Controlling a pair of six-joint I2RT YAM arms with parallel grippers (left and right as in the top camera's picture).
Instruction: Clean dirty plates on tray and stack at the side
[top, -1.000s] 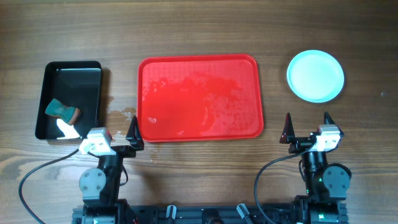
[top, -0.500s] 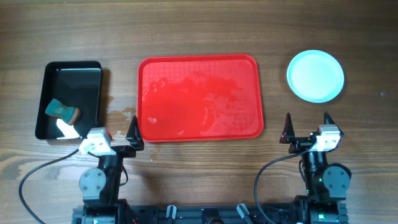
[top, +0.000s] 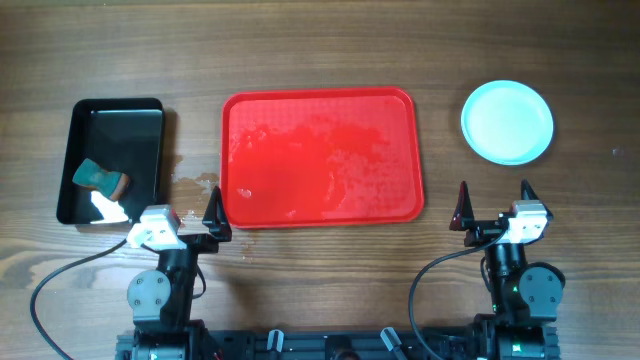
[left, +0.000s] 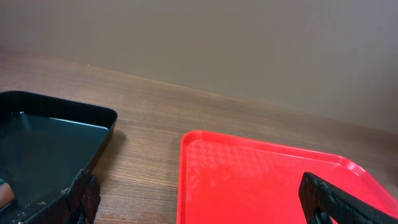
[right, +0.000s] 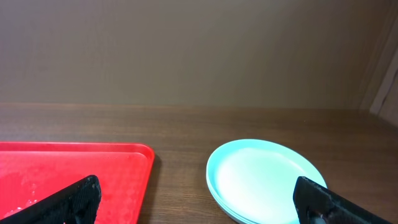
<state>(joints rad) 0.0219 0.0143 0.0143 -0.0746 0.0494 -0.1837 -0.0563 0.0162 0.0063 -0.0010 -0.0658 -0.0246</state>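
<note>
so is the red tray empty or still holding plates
Empty: the red tray shows only wet smears; the plates sit stacked beside it.

No legible text, label, brand, number or sign in any view. Red tray (top: 320, 150), pale plates (top: 507, 122), black tray (top: 125, 140) and wooden table (top: 300, 50) present plain, unmarked surfaces. Left arm base (top: 155, 295) and right arm base (top: 527, 290) are too small in the overhead view to make out any marking.

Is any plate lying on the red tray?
No, the red tray carries none; the plates sit stacked apart from it.
</note>
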